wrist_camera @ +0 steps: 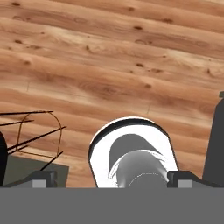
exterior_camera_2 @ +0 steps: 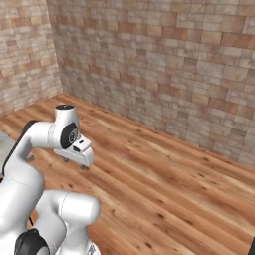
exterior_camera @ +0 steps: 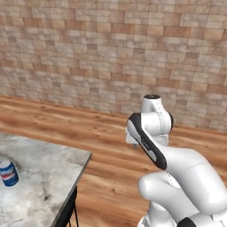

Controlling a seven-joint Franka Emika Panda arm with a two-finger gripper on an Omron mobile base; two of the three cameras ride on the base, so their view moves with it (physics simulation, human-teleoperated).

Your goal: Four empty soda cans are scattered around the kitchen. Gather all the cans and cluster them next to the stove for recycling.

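Note:
One soda can (exterior_camera: 8, 173), blue with white and red and a silver top, stands upright on the marble counter (exterior_camera: 48, 168) at the lower left of the left base view. My gripper (exterior_camera_2: 73, 163) hangs over the wood floor, well to the right of that counter and far from the can. It points down. In the hand view its two dark fingertips (wrist_camera: 43, 177) stand wide apart with nothing between them, so the gripper (wrist_camera: 111, 179) is open. The stove is out of view.
A tan brick-tile wall (exterior_camera: 111, 53) closes off the room ahead, with a corner (exterior_camera_2: 52, 50) at the left. Bare wood plank floor (exterior_camera_2: 164, 189) lies between. Below the hand sit a thin wire frame (wrist_camera: 37, 131) and a dark upright shape (wrist_camera: 216, 140).

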